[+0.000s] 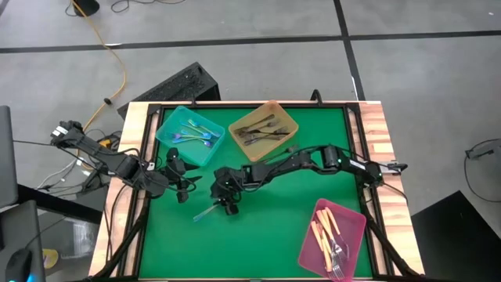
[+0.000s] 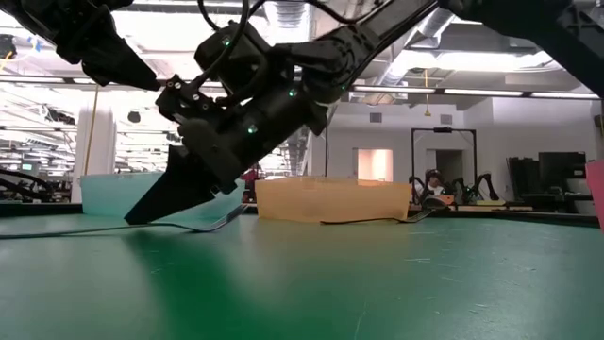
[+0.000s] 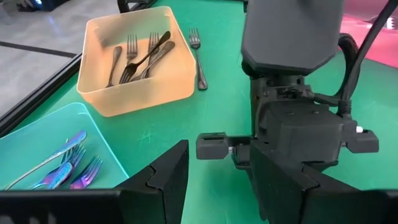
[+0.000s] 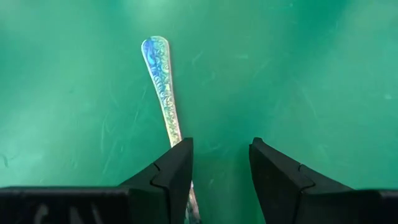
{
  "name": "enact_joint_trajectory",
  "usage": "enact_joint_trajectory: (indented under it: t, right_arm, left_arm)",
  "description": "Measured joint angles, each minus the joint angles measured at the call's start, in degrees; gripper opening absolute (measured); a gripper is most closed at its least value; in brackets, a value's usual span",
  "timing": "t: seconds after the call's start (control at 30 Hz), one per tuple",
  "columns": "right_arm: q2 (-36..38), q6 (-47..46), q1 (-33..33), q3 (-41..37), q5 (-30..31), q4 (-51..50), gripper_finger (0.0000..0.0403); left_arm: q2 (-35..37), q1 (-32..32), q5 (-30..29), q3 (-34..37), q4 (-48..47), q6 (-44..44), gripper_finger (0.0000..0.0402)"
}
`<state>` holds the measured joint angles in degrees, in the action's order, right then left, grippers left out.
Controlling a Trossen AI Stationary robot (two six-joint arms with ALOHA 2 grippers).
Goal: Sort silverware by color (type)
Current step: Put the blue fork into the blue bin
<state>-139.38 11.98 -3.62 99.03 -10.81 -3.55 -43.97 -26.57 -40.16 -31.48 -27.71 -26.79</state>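
The green table [image 1: 258, 235] carried a teal tray [image 1: 190, 135] of iridescent forks, an amber tray [image 1: 263, 129] of dark grey forks and a pink tray [image 1: 332, 239] of cream-handled pieces. The right gripper [image 4: 221, 171] was down at table level, part-open and empty, at an iridescent utensil [image 4: 160, 87] lying mid-table, one finger just beside its handle. The left gripper [image 3: 214, 180] waited nearby, part-open and empty.

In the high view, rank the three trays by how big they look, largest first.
1. Pink tray, looks largest.
2. Amber tray and teal tray: they look about alike, so I will not rank one over the other.
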Motion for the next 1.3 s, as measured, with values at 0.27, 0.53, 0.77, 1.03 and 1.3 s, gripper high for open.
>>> enact_joint_trajectory:
  t: [0.27, 0.53, 0.77, 1.03, 1.3]
  right_arm:
    - [1.09, -1.12, 1.01, -0.33, -1.42, 1.08, 0.0179]
    - [4.15, 0.31, 0.74, -0.57, -2.36, 1.77, 0.0179]
    - [4.75, 1.62, -1.45, -0.42, -2.78, 1.91, 0.0179]
    - [1.59, 1.56, -1.66, -0.38, -2.75, 2.40, 0.0179]
    - [1.39, 0.33, -1.07, -0.29, -1.19, 1.12, 0.0168]
  left_arm:
    - [0.01, 0.00, -0.01, 0.00, -0.11, 0.00, 0.0156]
    - [0.01, 0.00, -0.72, 0.00, -0.08, 0.00, 0.0156]
    - [0.01, 0.00, -2.27, 0.00, -0.07, 0.00, 0.0156]
    - [-0.02, 0.01, -2.32, 0.00, 0.18, 0.00, 0.0156]
    - [-0.02, 0.02, -2.35, 0.00, 0.18, 0.00, 0.0156]
